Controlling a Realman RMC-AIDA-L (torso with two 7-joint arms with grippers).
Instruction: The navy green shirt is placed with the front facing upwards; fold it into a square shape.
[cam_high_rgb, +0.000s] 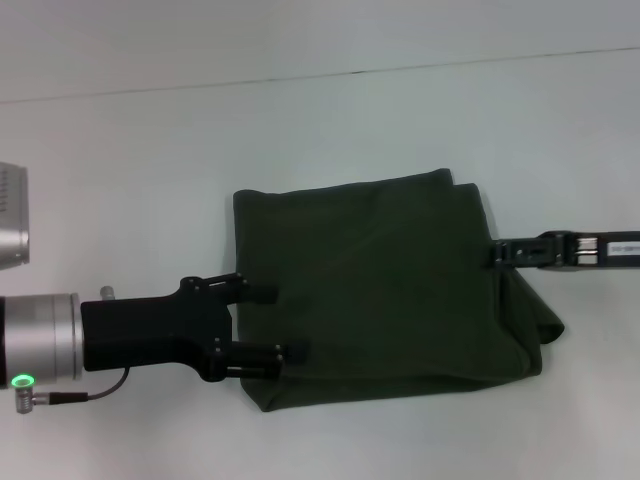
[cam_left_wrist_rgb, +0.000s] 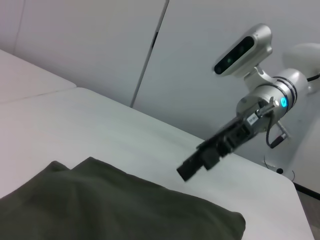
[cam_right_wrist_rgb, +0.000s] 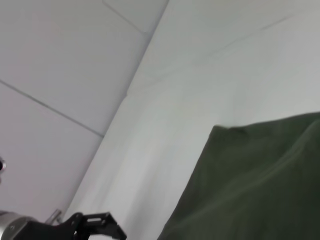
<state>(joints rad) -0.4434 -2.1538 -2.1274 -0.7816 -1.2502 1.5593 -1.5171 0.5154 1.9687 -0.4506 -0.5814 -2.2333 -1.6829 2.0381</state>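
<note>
Left gripper (cam_high_rgb: 262, 322) sat lower left of the head view, fingers spread, straddling the near-left edge of the navy green shirt (cam_high_rgb: 380, 280), probably lined up for the next fold. Shirt lay mid-frame on the white table (cam_high_rgb: 300, 120), already a rough square. Right gripper (cam_high_rgb: 492, 255) hovered above its right edge; finger state couldn't be told.

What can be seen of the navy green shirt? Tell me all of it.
The navy green shirt is dark olive, soft matte cloth, folded into a rough rectangle lying flat on the white table. No lettering or collar shows. Its far edge shows stacked layers; the right side bulges into a loose fold. The left end effector has its fingers spread over the shirt's left edge. The right end effector hovers above the right edge, not gripping it.
</note>
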